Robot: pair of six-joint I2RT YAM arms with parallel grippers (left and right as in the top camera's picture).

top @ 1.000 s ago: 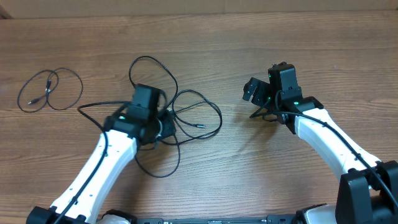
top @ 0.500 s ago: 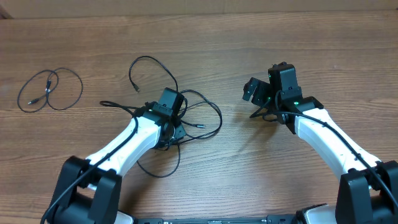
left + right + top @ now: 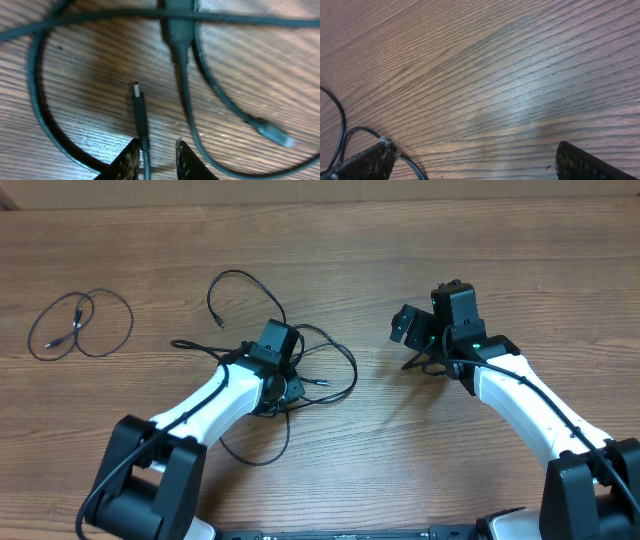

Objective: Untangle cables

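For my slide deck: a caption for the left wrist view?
Left tool open around a thin black cable, plug end ahead, other cords crossing beyond.

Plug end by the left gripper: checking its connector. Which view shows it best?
Left wrist: the plug, close up, metal tip clear, before the left gripper. Overhead: too small to tell; right wrist: absent.

Landmark: tangle of cables, lying mid-table.
- Left gripper sits over the tangle's middle. In the wrist view one cord's plug end lies on the wood just ahead of the fingertips, and the cord runs back between them.
- Separate coiled cable lies well left of the tangle, not touching it.
- Right gripper is right of the tangle, apart from it.
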